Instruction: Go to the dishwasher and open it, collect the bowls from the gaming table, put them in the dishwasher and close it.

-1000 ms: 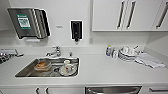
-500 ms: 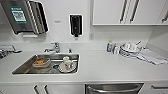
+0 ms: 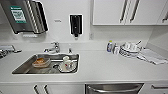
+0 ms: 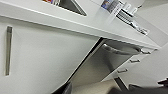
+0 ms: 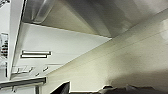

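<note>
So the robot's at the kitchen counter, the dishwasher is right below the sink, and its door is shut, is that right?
One slip: the dishwasher is not below the sink. In the head view its steel front sits under bare counter, off to the side of the sink toward the stacked dishes. White cabinet doors are under the sink. The door does look shut.

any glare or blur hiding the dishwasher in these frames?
Head view: soft focus throughout, dishwasher cut by the bottom edge, handle readable. Left wrist view: tilted, steel front unevenly lit. Right wrist view: very close, a bright sheen on the handle, dark shadow along the lower edge.
</note>
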